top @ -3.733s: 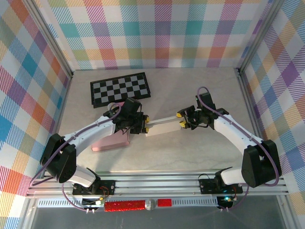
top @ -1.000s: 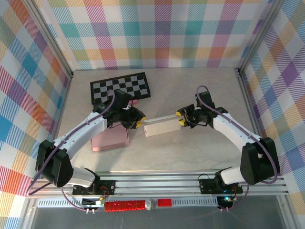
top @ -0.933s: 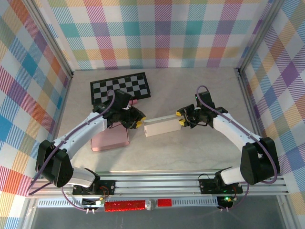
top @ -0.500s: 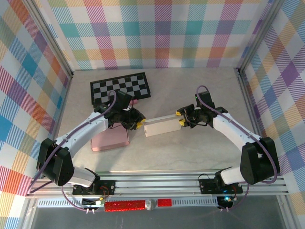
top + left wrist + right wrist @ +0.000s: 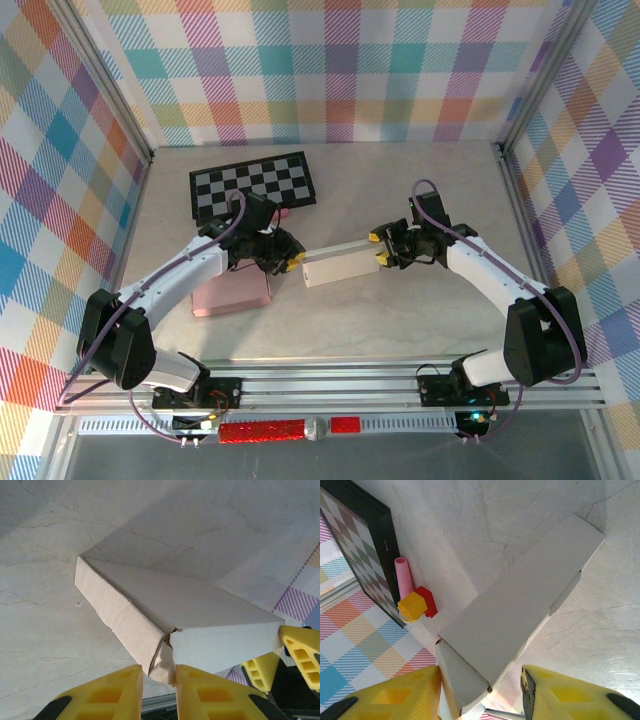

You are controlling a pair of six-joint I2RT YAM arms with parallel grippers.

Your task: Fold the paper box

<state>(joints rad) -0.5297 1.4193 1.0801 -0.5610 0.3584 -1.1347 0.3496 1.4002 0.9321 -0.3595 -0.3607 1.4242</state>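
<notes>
My left end effector [image 5: 159, 672] is nearly pressed together, its yellow fingers [image 5: 112, 692] pinching the loose end flap at one end of the white paper box [image 5: 200, 605], which is long and flat. My right end effector [image 5: 481, 674] is spread wide and straddles the other end of that box: one yellow finger lies against the box's side, the other stands apart from it across a clear gap, so it grips nothing. The box lies near the middle of the pale marbled bench [image 5: 400, 190], between my two end effectors. I count one box, one black-and-white checkered board [image 5: 253, 185] towards the far left, one flat pink rectangular slab [image 5: 235, 295] under my left arm, one pink cylinder [image 5: 404, 577] and one red-and-yellow toy block [image 5: 415, 605], both just beside the board's edge.
</notes>
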